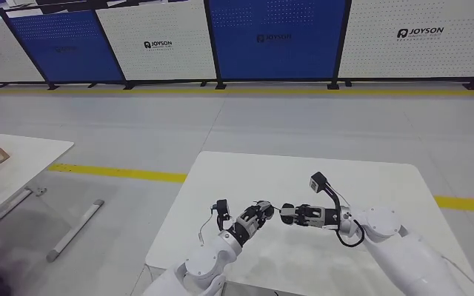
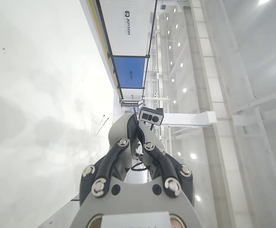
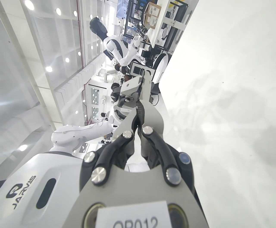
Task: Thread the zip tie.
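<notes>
I find a robotics test hall. Noted: blue and white pegboard partitions [image 1: 274,37] along the far side, a yellow line [image 1: 118,172] marked on grey floor, a white work table [image 1: 311,177], a second humanoid robot [image 3: 114,44] near equipment racks [image 3: 138,13], and rows of ceiling spotlights [image 2: 172,62].

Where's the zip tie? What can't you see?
Top view: the thin black zip tie is too small to make out where the left gripper and right gripper meet above the white table.
Left wrist view: a curved black strip is mostly hidden behind the shut fingers; maybe the tie.
Right wrist view: shut fingers hide whatever they pinch.
Left wrist view: two thin black strips on the table, too small to identify.
</notes>
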